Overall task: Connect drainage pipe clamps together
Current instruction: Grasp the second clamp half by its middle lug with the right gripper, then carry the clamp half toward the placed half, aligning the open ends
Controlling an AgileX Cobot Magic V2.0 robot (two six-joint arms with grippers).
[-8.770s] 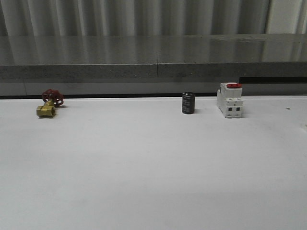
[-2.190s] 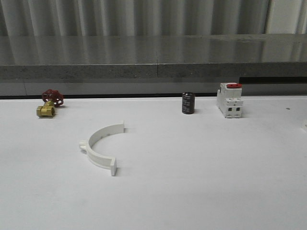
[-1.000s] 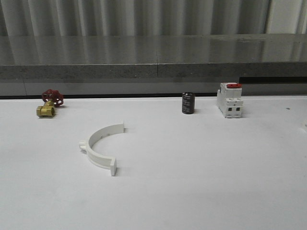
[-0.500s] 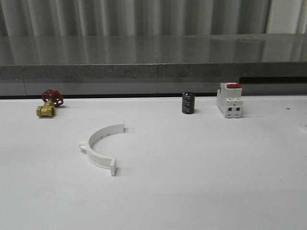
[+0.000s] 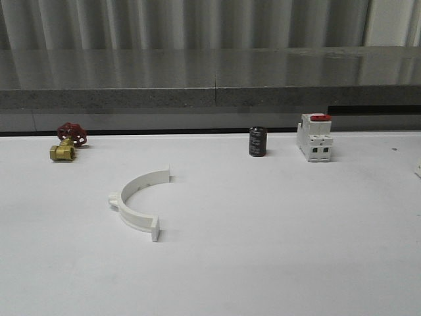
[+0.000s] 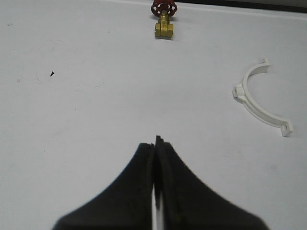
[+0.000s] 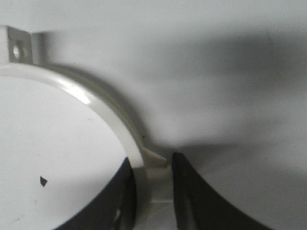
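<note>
Right hand [image 7: 152, 191] clamped on one half-ring [image 7: 96, 108]; left hand [image 6: 154, 148] pressed together, empty; second half-ring [image 5: 137, 203] loose near the valve [image 5: 66, 142]; could skid when pushed.

glossy white plastic clamp [image 7: 105, 115], brass valve [image 5: 64, 150]

Even, soft overhead light; faint shadows on the white table [image 5: 263, 250]. The right wrist view is blurred (very close), with heavy grey shadow.

The right hand [image 7: 152, 191] grips a white clamp [image 7: 103, 108] between its two dark fingers [image 7: 189, 191]. The clamp curves up toward 10 o'clock, ending in a tab [image 7: 18, 48] with a hole, above the white worktop [image 7: 48, 134].
</note>
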